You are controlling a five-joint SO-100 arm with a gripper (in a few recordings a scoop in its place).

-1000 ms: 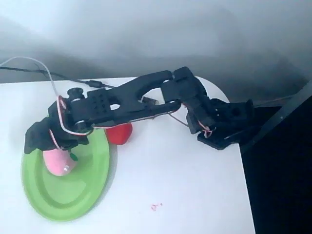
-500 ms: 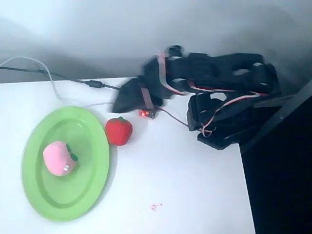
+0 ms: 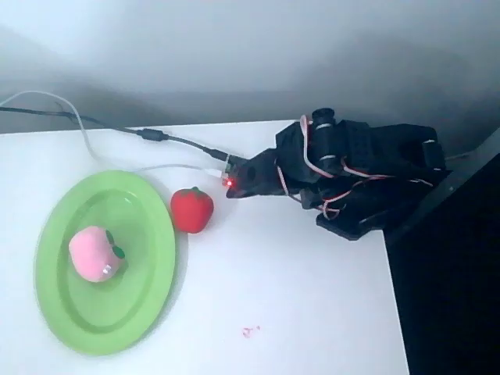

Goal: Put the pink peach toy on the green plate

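Gripper (image 3: 248,178) sits folded close against the arm base, well apart from the green plate (image 3: 141,205); whether its fingers are spread or pressed together cannot be told from the overhead view. Pink peach toy (image 3: 95,252) rests on the green plate, left of centre, leaf side facing right. A red strawberry toy (image 3: 191,209) stands just beside the green plate's right rim. The peach is judged light, soft and compressible; any hold belongs across its rounded body, not the leaf.

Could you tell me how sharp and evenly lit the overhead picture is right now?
Overhead view: soft overall focus; light diffuse, with a grey shadow band behind the table. The pink peach toy and green plate read clearly; the folded black arm loses detail, its fingers indistinguishable.
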